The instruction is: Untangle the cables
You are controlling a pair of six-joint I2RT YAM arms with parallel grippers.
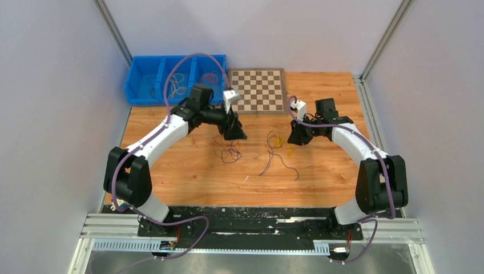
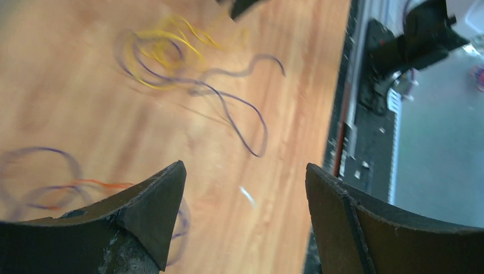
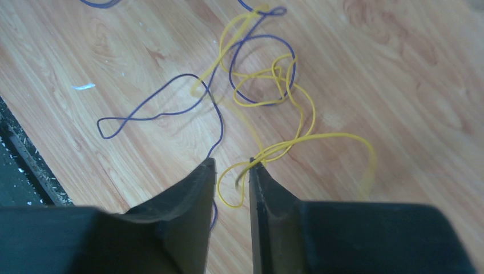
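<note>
On the wood desk, mid-untangling: left jaws wide open, right jaws barely parted (straddling yellow cable); likely next, regrip it.

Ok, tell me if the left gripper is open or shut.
Open. The left gripper shows its fingers wide apart in its wrist view, only bare table between them, nothing held.

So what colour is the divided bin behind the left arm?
Blue; the bin shows best in the top external view.

A robotics lab cell: blank grey walls, aluminium rails, a checkerboard on the wooden table.
</note>
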